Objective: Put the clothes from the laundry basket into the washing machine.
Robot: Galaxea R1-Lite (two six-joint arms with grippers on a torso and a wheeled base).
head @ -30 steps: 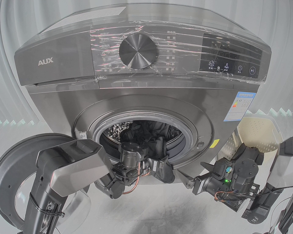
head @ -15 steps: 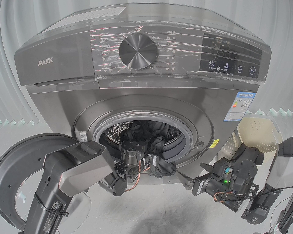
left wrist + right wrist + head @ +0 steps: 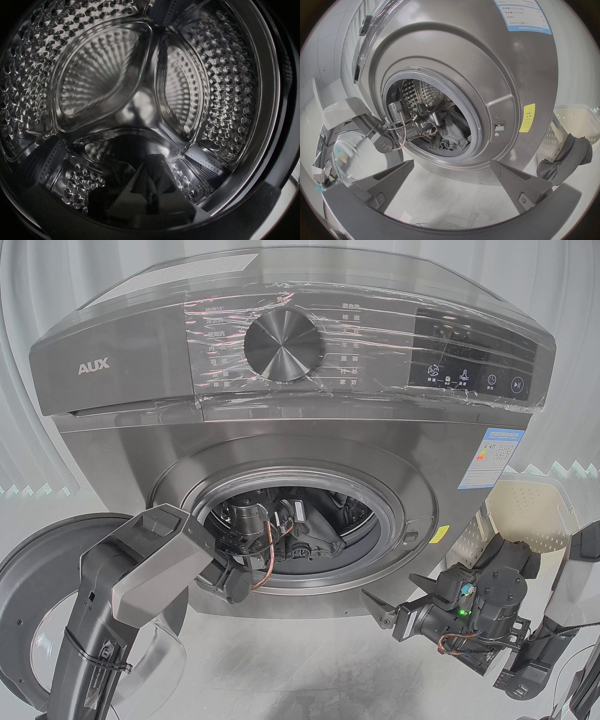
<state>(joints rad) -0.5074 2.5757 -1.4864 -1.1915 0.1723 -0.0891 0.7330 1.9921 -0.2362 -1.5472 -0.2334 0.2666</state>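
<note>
The grey washing machine stands with its round opening facing me. My left gripper is inside the steel drum, shut on a dark garment that sags onto the lower rim; the same garment hangs below that gripper in the right wrist view. Its fingertips are buried in the cloth. My right gripper hovers low in front of the machine, right of the opening, open and empty, fingers wide apart. The cream laundry basket stands at the machine's right with another dark garment draped over its edge.
The machine's round door is swung open to the left, close beside my left arm. Bare pale floor lies below the opening. The basket sits against the machine's right side, behind my right arm.
My left gripper has risen from below the opening's lip and gone into the drum, taking along the dark garment that hung outside over the rim. The right arm has stayed put.
</note>
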